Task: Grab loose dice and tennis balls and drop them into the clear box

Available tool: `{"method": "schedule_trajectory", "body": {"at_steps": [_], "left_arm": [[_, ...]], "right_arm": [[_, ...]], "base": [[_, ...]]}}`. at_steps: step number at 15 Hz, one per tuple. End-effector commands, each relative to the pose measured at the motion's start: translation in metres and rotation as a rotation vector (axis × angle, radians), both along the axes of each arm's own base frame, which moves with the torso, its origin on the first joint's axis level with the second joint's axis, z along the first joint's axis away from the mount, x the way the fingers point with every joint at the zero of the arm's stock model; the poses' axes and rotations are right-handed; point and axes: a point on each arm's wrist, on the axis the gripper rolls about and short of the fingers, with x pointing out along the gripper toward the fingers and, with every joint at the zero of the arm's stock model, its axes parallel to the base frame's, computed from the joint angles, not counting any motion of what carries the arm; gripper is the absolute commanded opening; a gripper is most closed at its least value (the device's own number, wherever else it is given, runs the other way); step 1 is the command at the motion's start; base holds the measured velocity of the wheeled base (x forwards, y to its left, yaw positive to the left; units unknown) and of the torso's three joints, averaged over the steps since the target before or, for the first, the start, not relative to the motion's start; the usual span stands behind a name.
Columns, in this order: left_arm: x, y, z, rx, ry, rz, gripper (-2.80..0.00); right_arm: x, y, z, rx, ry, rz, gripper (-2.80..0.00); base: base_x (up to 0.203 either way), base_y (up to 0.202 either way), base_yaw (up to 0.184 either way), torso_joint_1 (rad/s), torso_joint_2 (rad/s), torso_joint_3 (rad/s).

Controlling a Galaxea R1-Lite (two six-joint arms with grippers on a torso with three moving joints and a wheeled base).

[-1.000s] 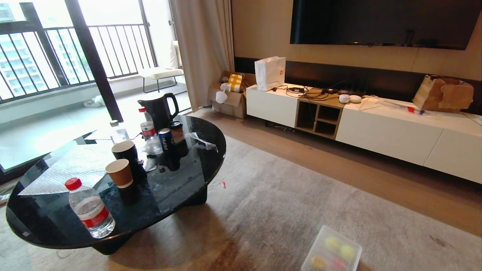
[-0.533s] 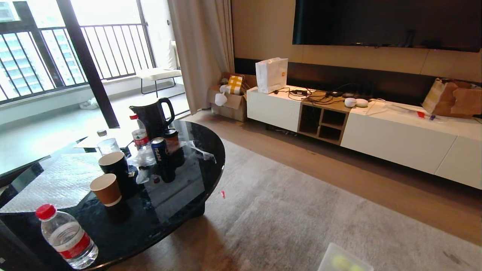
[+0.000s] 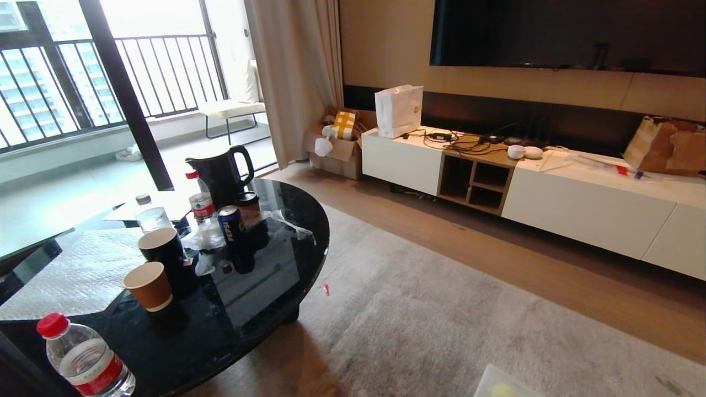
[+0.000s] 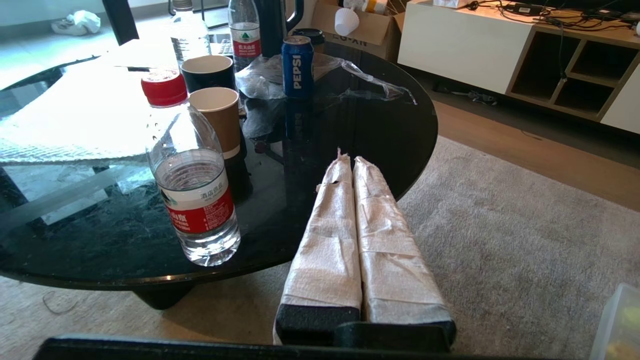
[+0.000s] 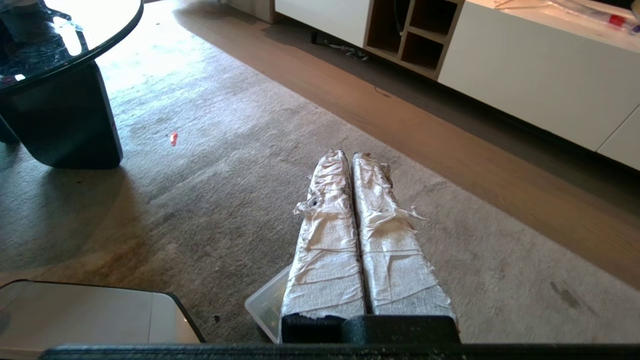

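My left end effector (image 4: 352,160) hangs level beside the round black worktop (image 4: 380,135), its two cloth-wrapped fingers pressed together with nothing between them. My right end effector (image 5: 350,155) hangs over the grey carpet (image 5: 225,200), fingers likewise closed flat on each other and empty. Neither arm appears in the head view.

From left to right in the head view: a water bottle (image 3: 83,361) with a red cap stands at the near edge of the worktop; behind it come a brown paper cup (image 3: 148,286) and a black cup (image 3: 162,251), then two more bottles, a blue Pepsi can (image 3: 230,226) and a black kettle (image 3: 220,173) at the far side. A sheet of bubble wrap (image 3: 71,273) lies across the worktop's left part. Beyond the worktop a small red scrap (image 3: 326,289) lies on the carpet. Farther right, a long white TV cabinet (image 3: 579,204) runs along the wall, with a white paper bag (image 3: 398,110) on its left end and a torn cardboard box (image 3: 667,146) on its right end.

The clear box (image 3: 504,386) sits on the carpet at the lower edge of the head view, mostly cut off; one yellow-green tennis ball (image 3: 502,390) shows faintly through it. A corner of the box also shows just beneath my right end effector in the right wrist view. The dice cannot be made out.
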Motion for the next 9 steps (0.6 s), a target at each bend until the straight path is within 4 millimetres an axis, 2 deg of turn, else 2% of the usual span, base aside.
{"method": "schedule_trajectory", "body": {"at_steps": [1, 4, 9], "left_arm": [[0.0000, 0.0000, 0.0000, -0.001, 0.000, 0.001, -2.80], [0.0000, 0.0000, 0.0000, -0.001, 0.000, 0.001, -2.80], [0.0000, 0.0000, 0.0000, -0.001, 0.000, 0.001, -2.80]], "right_arm": [[0.0001, 0.0000, 0.0000, -0.001, 0.002, 0.002, -2.80], [0.0001, 0.0000, 0.0000, -0.001, 0.002, 0.002, -2.80], [0.0001, 0.0000, 0.0000, -0.001, 0.002, 0.002, -2.80]], "base": [[0.000, 0.000, 0.000, 0.000, 0.00, 0.000], [0.000, -0.001, 0.021, 0.001, 0.00, 0.001], [0.002, -0.009, 0.147, 0.001, 0.00, 0.003]]}}
